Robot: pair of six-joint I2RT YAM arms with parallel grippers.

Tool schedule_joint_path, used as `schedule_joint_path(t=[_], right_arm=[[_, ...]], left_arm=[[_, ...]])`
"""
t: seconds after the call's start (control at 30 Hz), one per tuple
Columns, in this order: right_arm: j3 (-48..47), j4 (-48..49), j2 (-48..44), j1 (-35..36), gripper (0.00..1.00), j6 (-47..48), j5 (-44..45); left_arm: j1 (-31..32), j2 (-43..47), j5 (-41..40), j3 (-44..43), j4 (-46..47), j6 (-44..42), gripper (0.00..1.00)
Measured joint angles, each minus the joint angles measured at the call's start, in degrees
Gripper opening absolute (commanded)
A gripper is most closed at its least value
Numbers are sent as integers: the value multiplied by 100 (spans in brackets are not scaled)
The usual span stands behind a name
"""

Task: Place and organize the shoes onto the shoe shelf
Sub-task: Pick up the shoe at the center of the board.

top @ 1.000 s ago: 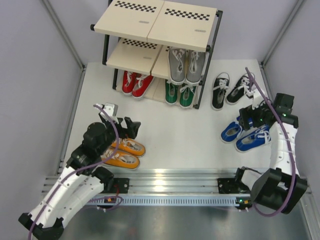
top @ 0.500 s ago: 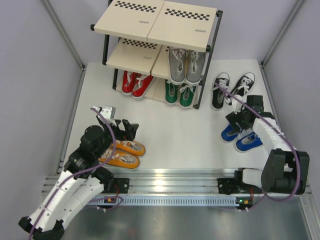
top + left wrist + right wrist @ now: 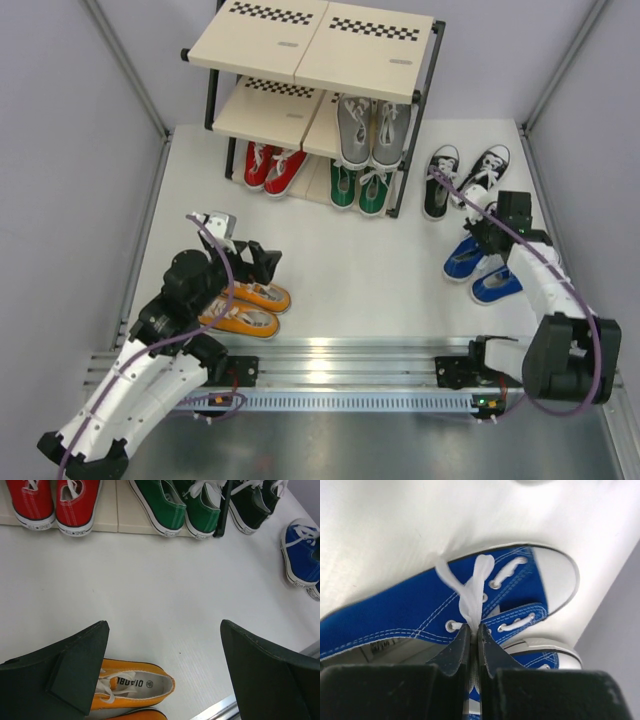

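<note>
My right gripper (image 3: 474,630) is shut on the white laces (image 3: 472,587) of the farther blue shoe (image 3: 400,617), pinching them between the jaws. From above, the right gripper (image 3: 487,243) sits over the blue pair (image 3: 497,284) at the right of the floor. The left gripper (image 3: 165,625) is wide open above the orange pair (image 3: 245,305), with nothing between its fingers; one orange shoe (image 3: 135,687) lies just below it. The shoe shelf (image 3: 320,45) holds the grey pair (image 3: 372,130) on its middle tier, and the red pair (image 3: 270,168) and green pair (image 3: 360,188) at the bottom.
A black pair (image 3: 460,178) lies on the floor to the right of the shelf, just beyond the blue pair. White walls with metal posts close the area on both sides. A metal rail (image 3: 340,355) runs along the near edge.
The right arm swung in and down over the blue pair, and its jaws went from open to shut on the laces. The left arm has barely moved.
</note>
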State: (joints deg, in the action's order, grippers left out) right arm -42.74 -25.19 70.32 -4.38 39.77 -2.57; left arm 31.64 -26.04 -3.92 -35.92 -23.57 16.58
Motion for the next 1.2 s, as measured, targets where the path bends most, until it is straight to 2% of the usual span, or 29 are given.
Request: schedule_joint_path(t=[0.17,0.27,0.43,0.57,0.67,0.83,1.0,1.2], right_arm=[[0,-221,-1235,4,0,-105,-861],[2,-529,-1869,11,0,-111,-1530],[0,-1008,-2658,11,0,-66,-2524],[-42,-1436,-2791,11,0,-59,-3224],[-83,-1742,-2789,11,0,-140,-3700],[-157,-1947,-2837,22,0,-348,-4398],[-157,-1934,-2920,55,0,-601,-4854],[-157,-1937,-2946,61,0,-732,-5351]], left_arm=[[0,-140,638,55,94,83,98],[0,-229,1067,153,326,450,98],[2,-483,1794,452,1060,1698,98],[208,-1073,2015,457,1729,2680,99],[872,-1622,1679,457,2192,3228,98],[2369,-2837,977,455,3119,4109,98],[2973,-4142,726,428,4019,4715,98],[3351,-5305,660,153,5112,5130,98]])
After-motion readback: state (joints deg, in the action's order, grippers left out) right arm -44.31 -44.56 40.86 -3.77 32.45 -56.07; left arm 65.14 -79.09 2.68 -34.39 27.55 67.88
